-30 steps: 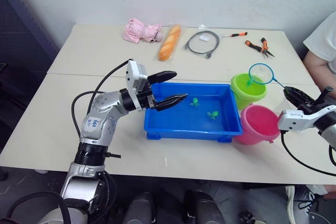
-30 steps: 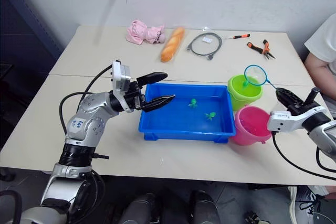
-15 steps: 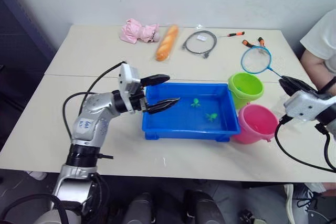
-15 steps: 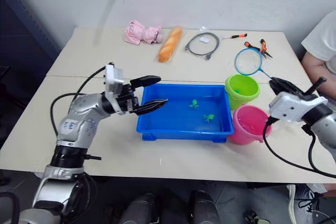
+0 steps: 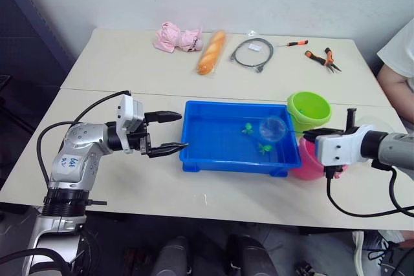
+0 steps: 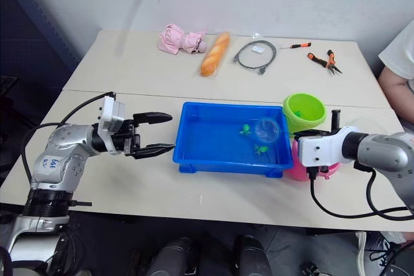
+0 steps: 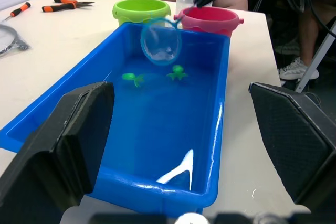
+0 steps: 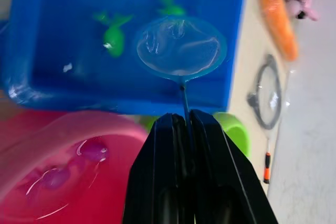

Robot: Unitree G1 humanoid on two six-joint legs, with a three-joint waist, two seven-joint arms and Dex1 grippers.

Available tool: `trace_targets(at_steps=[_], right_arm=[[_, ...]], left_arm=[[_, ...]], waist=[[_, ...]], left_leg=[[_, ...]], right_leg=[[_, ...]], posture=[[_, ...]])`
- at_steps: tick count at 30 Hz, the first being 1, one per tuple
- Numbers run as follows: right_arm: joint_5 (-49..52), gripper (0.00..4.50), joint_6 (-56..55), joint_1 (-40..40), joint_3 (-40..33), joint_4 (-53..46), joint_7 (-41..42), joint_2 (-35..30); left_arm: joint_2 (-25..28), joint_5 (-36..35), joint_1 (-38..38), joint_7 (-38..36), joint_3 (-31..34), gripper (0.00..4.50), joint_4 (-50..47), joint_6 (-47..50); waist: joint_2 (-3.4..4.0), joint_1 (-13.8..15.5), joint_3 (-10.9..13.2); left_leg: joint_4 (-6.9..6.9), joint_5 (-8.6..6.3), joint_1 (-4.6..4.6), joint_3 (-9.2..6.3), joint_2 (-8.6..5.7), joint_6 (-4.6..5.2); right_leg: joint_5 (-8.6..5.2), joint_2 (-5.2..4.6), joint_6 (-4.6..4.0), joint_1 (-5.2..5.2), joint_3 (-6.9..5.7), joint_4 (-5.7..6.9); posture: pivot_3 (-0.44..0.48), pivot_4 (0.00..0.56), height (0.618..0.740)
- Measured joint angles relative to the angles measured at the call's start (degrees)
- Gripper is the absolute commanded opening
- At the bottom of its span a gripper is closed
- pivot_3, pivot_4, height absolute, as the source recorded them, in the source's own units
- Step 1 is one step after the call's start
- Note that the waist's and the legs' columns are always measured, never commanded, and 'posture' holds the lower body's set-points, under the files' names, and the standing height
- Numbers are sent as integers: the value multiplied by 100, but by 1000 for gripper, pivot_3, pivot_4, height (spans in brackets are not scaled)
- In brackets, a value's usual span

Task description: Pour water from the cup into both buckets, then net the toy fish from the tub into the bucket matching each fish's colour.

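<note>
Net [image 5: 273, 128] now over tub [image 5: 220, 153], two green fish [image 5: 263, 148]

A lab or workshop room is suggested: pale tables [image 5: 129, 179] pushed against a plain wall, pliers [image 5: 321, 57], a screwdriver [image 5: 290, 43] and a coiled cable [image 5: 251, 52] along the far edge.

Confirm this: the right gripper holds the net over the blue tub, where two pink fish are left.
Not quite. The two fish left in the tub are green, not pink, as the right wrist view shows. The right gripper does hold the net over the tub.
</note>
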Motion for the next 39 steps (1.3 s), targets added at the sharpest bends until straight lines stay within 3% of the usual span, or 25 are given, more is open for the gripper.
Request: trace_targets(at_steps=[8, 13, 17, 25, 29, 39], right_arm=[[-841, 0, -119, -444, 242, 153, 87, 111], [-802, 0, -108, -542, 291, 260, 369, 275], [-410, 0, 91, -513, 373, 197, 823, 430], [944, 0, 1580, -467, 250, -229, 1799, 636], [1174, 0, 1985, -600, 198, -268, 1932, 669], [2477, 0, 4212, -840, -271, -672, 1926, 1099]], left_arm=[[-207, 10, 15, 138, -155, 4388, -81, 1], [-224, 10, 25, 202, -157, 4388, -99, 3], [-224, 9, 67, 245, -156, 4388, -123, 3], [-210, 9, 167, 236, -149, 4388, -124, -28], [-209, 9, 167, 188, -146, 4388, -119, -59], [-211, 9, 159, 161, -145, 4388, -72, -115]], waist=[[1, -1, 0], [0, -2, 0], [1, 0, 0], [1, 5, 0], [1, 4, 0], [1, 5, 0]], left_leg=[[2, 1, 1, 1, 0, -1], [3, 2, 1, 1, 0, -1], [4, 2, 2, 0, 0, -1], [5, 1, 1, -4, 1, 0], [4, 1, 1, -5, 1, 0], [4, -1, 1, -8, 2, -1]], right_leg=[[0, 3, 0, 0, 0, 5], [0, 3, 0, 1, -1, 6], [0, 3, 0, 2, -2, 6], [0, 2, 0, 4, -4, 5], [0, 2, 0, 3, -4, 5], [0, 0, 0, 2, -4, 5]], posture=[[0, 150, 740], [0, 150, 740], [0, 150, 740], [0, 150, 740], [0, 150, 740], [0, 150, 740]])
